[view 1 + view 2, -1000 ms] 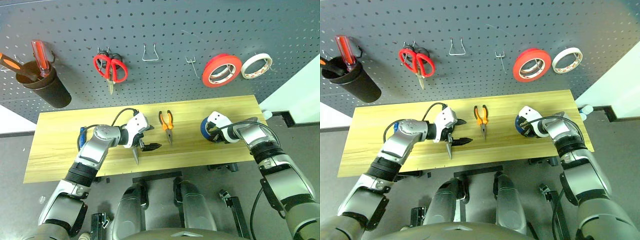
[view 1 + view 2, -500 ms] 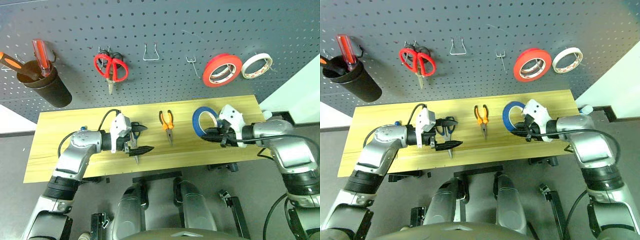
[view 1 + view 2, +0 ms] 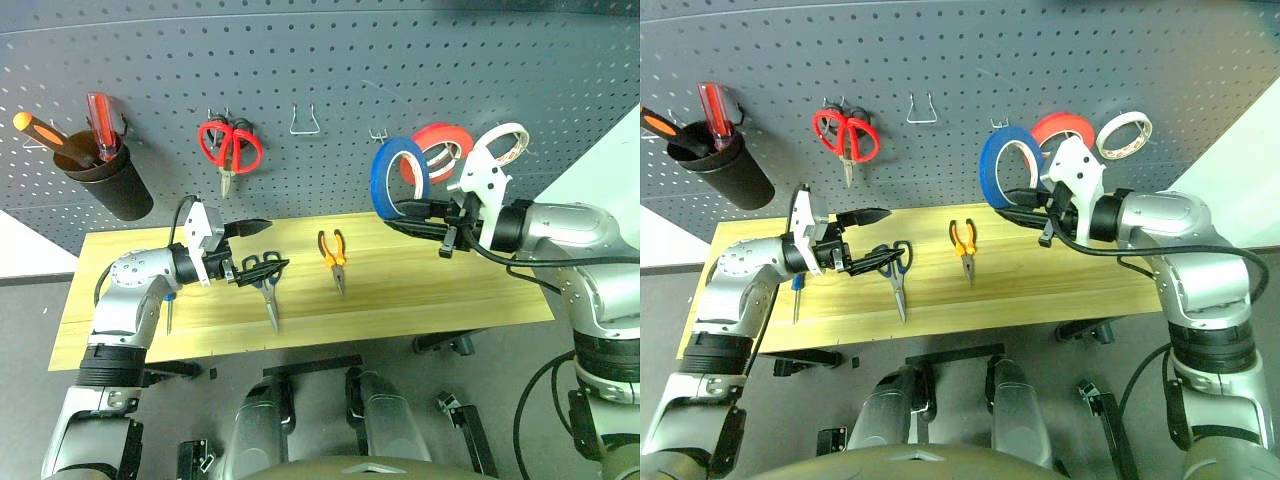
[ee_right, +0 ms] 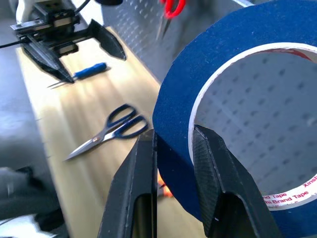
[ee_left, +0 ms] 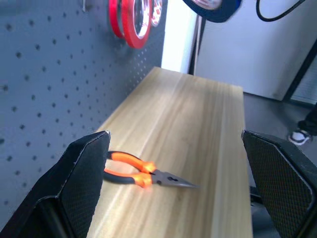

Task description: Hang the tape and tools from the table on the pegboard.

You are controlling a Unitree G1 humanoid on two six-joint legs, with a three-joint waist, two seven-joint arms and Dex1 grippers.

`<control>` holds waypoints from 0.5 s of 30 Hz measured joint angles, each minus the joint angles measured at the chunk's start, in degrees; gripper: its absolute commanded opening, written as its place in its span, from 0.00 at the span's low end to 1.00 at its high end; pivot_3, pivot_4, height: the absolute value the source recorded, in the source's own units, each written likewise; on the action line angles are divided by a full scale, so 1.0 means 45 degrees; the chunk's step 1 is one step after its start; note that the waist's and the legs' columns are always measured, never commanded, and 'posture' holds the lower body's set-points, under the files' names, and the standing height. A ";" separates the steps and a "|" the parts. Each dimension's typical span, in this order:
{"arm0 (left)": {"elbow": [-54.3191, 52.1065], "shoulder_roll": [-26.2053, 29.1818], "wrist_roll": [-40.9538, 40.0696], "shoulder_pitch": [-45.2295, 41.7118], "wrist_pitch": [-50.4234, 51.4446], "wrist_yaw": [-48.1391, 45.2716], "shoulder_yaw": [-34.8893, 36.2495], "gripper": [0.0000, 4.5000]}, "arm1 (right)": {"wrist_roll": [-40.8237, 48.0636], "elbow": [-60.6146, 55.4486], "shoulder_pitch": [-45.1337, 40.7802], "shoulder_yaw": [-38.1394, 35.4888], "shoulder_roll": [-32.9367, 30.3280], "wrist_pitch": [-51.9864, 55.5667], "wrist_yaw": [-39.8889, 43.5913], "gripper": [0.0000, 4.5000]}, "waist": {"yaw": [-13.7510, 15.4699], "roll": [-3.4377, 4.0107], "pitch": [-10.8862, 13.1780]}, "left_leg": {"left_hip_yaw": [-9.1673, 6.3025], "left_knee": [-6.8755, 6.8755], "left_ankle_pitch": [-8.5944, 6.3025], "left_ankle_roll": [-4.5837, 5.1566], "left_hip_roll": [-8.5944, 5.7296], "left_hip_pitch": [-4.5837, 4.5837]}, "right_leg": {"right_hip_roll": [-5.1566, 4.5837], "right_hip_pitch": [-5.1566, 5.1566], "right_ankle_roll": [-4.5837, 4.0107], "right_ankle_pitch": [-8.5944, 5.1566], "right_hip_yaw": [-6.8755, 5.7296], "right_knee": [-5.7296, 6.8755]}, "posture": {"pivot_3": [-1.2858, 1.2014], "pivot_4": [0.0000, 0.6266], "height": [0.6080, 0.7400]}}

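The right gripper (image 3: 412, 213) is clamped on the rim of the blue tape (image 3: 397, 176), holding the roll up on edge before the pegboard (image 3: 330, 60) beside two red tape rolls (image 3: 440, 146) and one cream-white roll (image 3: 503, 142); the core's print reads "Brand Tape". The left gripper (image 3: 256, 247) hangs wide open and empty over the table (image 3: 420, 300). On the table lie one pair of dark-handled scissors (image 3: 266, 284) and one pair of pliers (image 3: 334, 256), tips toward the near edge, and one blue screwdriver (image 3: 796, 292).
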 measured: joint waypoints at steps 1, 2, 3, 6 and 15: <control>0.0004 -0.0002 0.0000 -0.0020 -0.0076 0.0033 0.0004 1.00 | -0.0080 0.0246 -0.0138 0.0136 0.0078 -0.0230 -0.0137 0.15 | -0.0018 0.0005 -0.0025 | 0.0005 0.0006 0.0001 0.0000 -0.0001 0.0001 | 0.0000 0.0001 0.0004 0.0007 0.0000 0.0003 | 0.46 0.17 0.93; 0.0006 -0.0003 -0.0001 -0.0023 -0.0118 0.0078 0.0012 1.00 | -0.0187 0.0504 -0.0250 0.0301 0.0158 -0.0472 -0.0253 0.15 | -0.0038 0.0007 -0.0057 | 0.0006 0.0010 0.0001 0.0001 -0.0001 0.0002 | 0.0001 0.0004 0.0006 0.0012 0.0001 0.0005 | 0.46 0.17 0.93; 0.0041 -0.0001 0.0002 -0.0027 -0.0150 0.0121 0.0021 1.00 | -0.0411 0.0890 -0.0398 0.0505 0.0302 -0.0774 -0.0371 0.15 | -0.0072 0.0001 -0.0108 | 0.0012 0.0016 0.0002 0.0002 -0.0003 0.0006 | 0.0006 0.0009 0.0008 0.0016 0.0000 0.0006 | 0.46 0.16 0.93; 0.0153 -0.0001 0.0018 -0.0061 -0.0248 0.0193 0.0032 1.00 | -0.1328 0.2343 -0.0880 0.1442 0.0766 -0.1821 -0.0833 0.15 | -0.0183 -0.0006 -0.0265 | 0.0029 0.0023 0.0006 0.0006 -0.0006 0.0013 | 0.0016 0.0017 0.0000 0.0026 0.0000 0.0007 | 0.46 0.16 0.93; 0.0210 0.0076 0.0266 -0.0076 -0.0515 0.0392 0.0053 1.00 | -0.3797 0.7685 -0.2836 0.3075 0.3047 -0.4484 -0.2772 0.15 | -0.0209 0.0001 -0.0351 | 0.0041 0.0031 0.0063 -0.0014 0.0011 0.0028 | 0.0054 0.0017 -0.0045 0.0070 0.0003 0.0043 | 0.48 0.15 0.93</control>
